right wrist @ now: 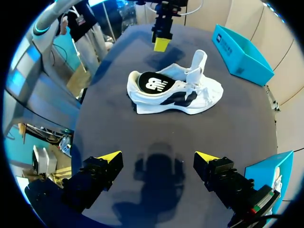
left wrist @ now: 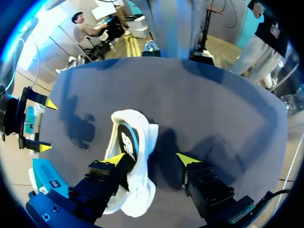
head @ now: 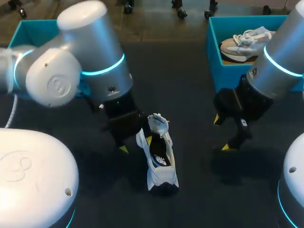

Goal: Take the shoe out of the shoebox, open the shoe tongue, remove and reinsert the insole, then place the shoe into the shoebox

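Left pincer [head: 136, 145] stood partly open with nothing in its hold. From its wrist camera one yellow tip sat over the heel opening of the white sneaker [head: 159, 154], well above the black insole [right wrist: 154, 84]. The other tip stood outside over the dark table [head: 199, 199], so the sneaker's side wall lay below the fingers, unpinched. The sneaker rested on its sole on the table between my two arms, well apart from both boxes, with its tongue [head: 157, 122] pulled up. I judged the insole step to be in hand, and that was where I saw trouble. If those fingers closed as they stood, they would close on air above the shoe. With nothing pinning the sneaker down, a pull could drag or tip the whole shoe rather than free the insole. The tongue could also flop back over the opening. My right pincer [head: 223, 133] hung open and empty above bare table, well apart from the sneaker and too far off to steady it. As for the boxes, the teal shoebox on the left [head: 28, 26] was mostly hidden behind my left arm, and I could not tell what it held. The teal shoebox on the right [head: 213, 61] held a second, darker sneaker [head: 244, 42] with white laces.
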`<state>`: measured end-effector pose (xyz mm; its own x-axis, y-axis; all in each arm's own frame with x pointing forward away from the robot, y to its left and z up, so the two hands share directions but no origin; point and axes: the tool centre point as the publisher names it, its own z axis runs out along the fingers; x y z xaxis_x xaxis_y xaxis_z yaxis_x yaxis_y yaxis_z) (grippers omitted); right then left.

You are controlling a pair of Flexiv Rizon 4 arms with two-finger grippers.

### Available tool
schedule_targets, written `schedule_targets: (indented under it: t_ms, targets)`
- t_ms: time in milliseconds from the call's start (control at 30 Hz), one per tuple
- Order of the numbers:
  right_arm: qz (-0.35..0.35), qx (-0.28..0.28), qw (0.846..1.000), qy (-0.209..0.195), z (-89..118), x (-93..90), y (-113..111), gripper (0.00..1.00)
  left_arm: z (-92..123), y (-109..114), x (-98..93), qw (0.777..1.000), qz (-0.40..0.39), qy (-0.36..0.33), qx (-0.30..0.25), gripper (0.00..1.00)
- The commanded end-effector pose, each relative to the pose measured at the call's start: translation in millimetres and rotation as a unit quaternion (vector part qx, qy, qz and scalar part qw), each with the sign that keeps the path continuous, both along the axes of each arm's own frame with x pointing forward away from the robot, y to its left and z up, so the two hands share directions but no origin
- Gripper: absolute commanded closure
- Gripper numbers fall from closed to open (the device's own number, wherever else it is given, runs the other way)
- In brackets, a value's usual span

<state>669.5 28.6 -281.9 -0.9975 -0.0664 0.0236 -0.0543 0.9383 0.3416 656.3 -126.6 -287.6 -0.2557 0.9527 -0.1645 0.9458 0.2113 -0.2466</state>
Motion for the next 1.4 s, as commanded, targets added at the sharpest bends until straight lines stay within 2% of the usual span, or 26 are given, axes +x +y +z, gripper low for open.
schedule_targets:
  t_ms: [33,133,167,200,267,333,367,400,433,467,567,633,1067,1233,1400]
  targets:
    - [-0.001,-0.001,1.0,-0.001,-0.6,-1.0,0.1,0.0,10.0,4.0,3.6,0.997,-0.017,0.011,0.072,0.36]
    - [-0.002,0.004,1.0,-0.013,6.2,4.3,-9.9,0.0,13.5,7.4,7.5,0.996,-0.029,0.014,0.085,0.49]
    - [-0.001,0.005,1.0,-0.015,7.1,5.2,-12.0,0.0,13.8,7.5,7.6,0.995,-0.031,0.012,0.09,0.5]
    - [0.011,0.008,1.0,-0.017,8.7,6.3,-13.8,0.0,14.1,6.9,8.6,0.994,-0.038,0.007,0.102,0.47]
    - [0.01,0.016,1.0,-0.02,9.3,6.8,-15.0,0.0,16.2,3.6,8.5,0.993,-0.057,0.018,0.105,0.5]
    - [0.01,0.016,1.0,-0.02,9.3,6.8,-15.0,0.0,19.8,0.7,7.8,0.991,-0.08,0.022,0.102,0.63]
    - [0.01,0.016,1.0,-0.02,9.3,6.8,-15.0,0.0,22.0,-1.1,9.3,0.992,-0.086,0.031,0.092,0.77]
    - [0.01,0.016,1.0,-0.02,9.3,6.8,-15.0,0.0,23.4,-2.2,10.9,0.992,-0.089,0.034,0.086,0.81]
    - [0.01,0.016,1.0,-0.02,9.3,6.8,-15.0,0.0,23.9,-3.1,13.4,0.991,-0.094,0.036,0.084,0.93]
    - [0.01,0.016,1.0,-0.02,9.3,6.8,-15.0,0.0,24.3,-3.5,17.5,0.99,-0.108,0.042,0.084,1.0]
    - [0.01,0.016,1.0,-0.02,9.3,6.8,-15.0,0.0,27.6,-7.9,25.2,0.986,-0.127,0.049,0.091,1.0]
    - [0.01,0.016,1.0,-0.02,9.3,6.8,-15.0,0.0,25.0,-11.9,28.4,0.982,-0.142,-0.008,0.128,1.0]
    - [0.01,0.016,1.0,-0.02,9.3,6.8,-15.0,0.0,25.0,-11.9,28.4,0.982,-0.142,-0.008,0.128,1.0]
    - [0.01,0.016,1.0,-0.02,9.3,6.8,-15.0,0.0,-6.9,-17.8,35.7,0.98,-0.154,0.035,0.123,1.0]
    - [0.01,0.016,1.0,-0.02,9.3,6.8,-15.0,0.0,-22.6,-30.1,43.1,0.977,-0.164,0.043,0.128,1.0]
